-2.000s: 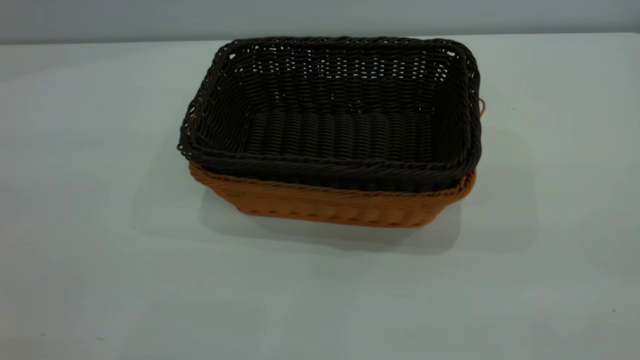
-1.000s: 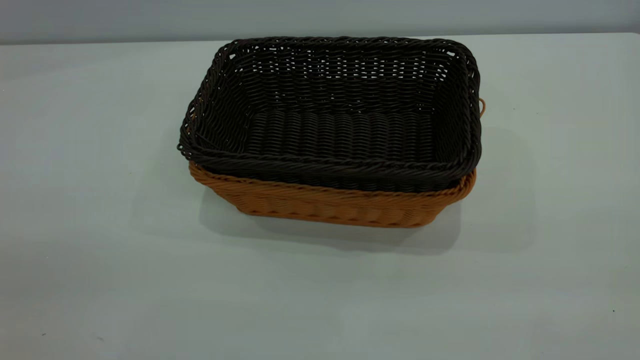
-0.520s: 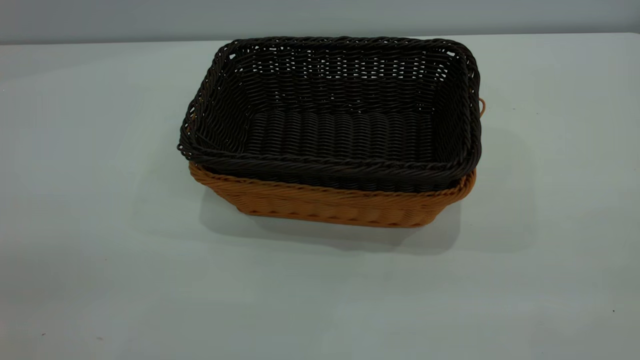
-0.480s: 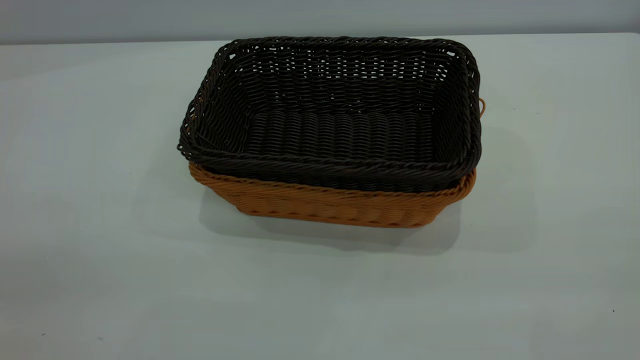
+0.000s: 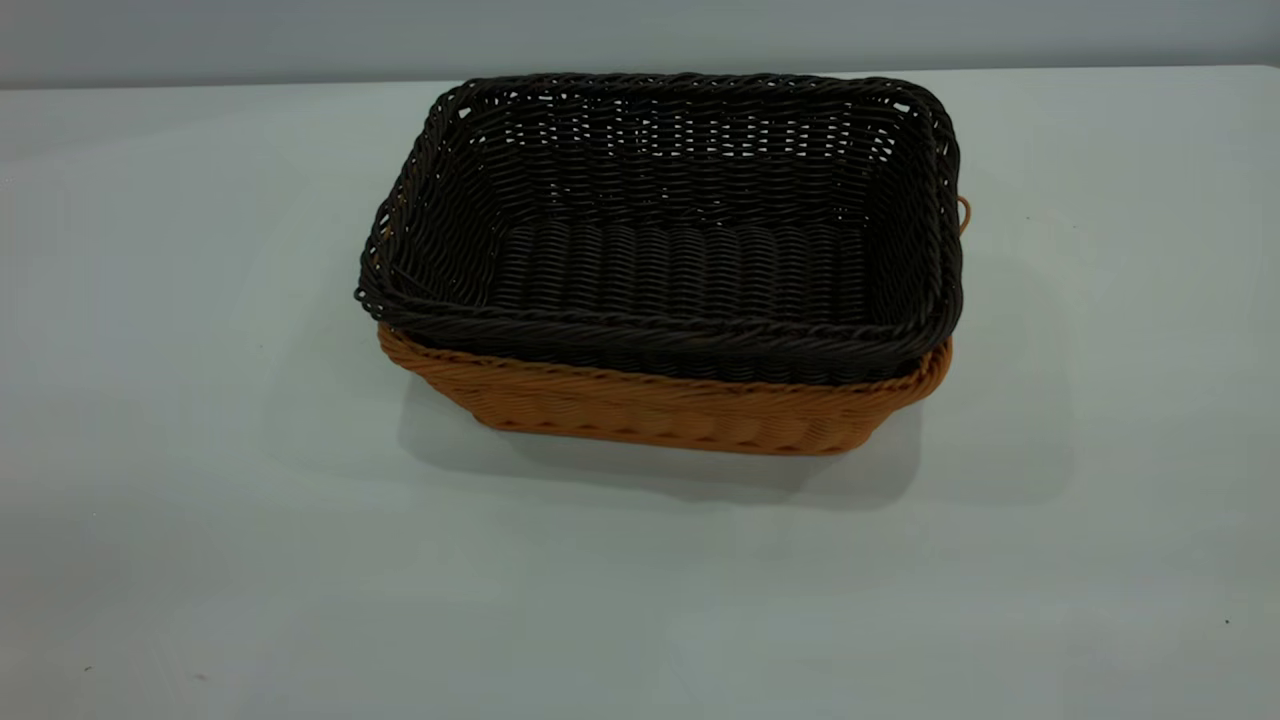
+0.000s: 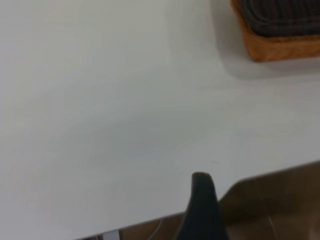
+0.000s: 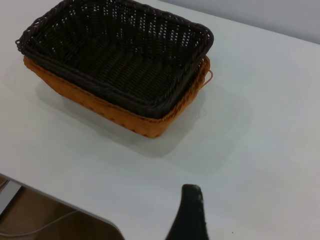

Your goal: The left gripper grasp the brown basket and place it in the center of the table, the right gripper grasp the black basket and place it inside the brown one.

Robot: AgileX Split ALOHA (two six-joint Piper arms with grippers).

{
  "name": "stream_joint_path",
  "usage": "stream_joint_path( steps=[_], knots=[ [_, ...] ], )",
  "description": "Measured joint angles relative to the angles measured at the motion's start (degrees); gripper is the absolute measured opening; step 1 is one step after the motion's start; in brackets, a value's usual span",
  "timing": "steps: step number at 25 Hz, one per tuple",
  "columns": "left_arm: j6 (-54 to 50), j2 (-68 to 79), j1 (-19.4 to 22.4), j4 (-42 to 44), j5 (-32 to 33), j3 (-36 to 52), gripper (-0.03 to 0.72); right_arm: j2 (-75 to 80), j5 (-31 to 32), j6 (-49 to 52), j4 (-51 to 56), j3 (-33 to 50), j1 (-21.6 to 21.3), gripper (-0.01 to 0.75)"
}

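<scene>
The black basket (image 5: pixel 680 250) sits nested inside the brown basket (image 5: pixel 660 410) at the middle of the table (image 5: pixel 200 520). Its dark rim stands a little above the orange-brown rim. Neither gripper shows in the exterior view. In the left wrist view, the left gripper (image 6: pixel 201 210) hangs over the table's edge, well away from the brown basket's corner (image 6: pixel 280 47) and the black basket (image 6: pixel 280 15). In the right wrist view, the right gripper (image 7: pixel 190 212) is above bare table, apart from the black basket (image 7: pixel 115 55) and the brown basket (image 7: pixel 125 117). Neither gripper holds anything.
The table's edge and the brown floor (image 6: pixel 280 200) beyond it show in the left wrist view. The table's corner edge (image 7: pixel 75 205) shows in the right wrist view. A grey wall (image 5: pixel 640 30) runs behind the table.
</scene>
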Motion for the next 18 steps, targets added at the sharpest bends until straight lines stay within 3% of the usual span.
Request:
stream_joint_path(
  steps=[5,18],
  knots=[
    [-1.04,-1.24,4.79,0.93,0.00,0.00,0.527,0.00,-0.01,0.00,0.00,0.00,0.00,0.553],
    [-5.74,-3.81,4.98,3.88,-0.01,0.00,0.527,0.00,-0.06,0.00,0.00,0.00,0.00,0.553]
  ],
)
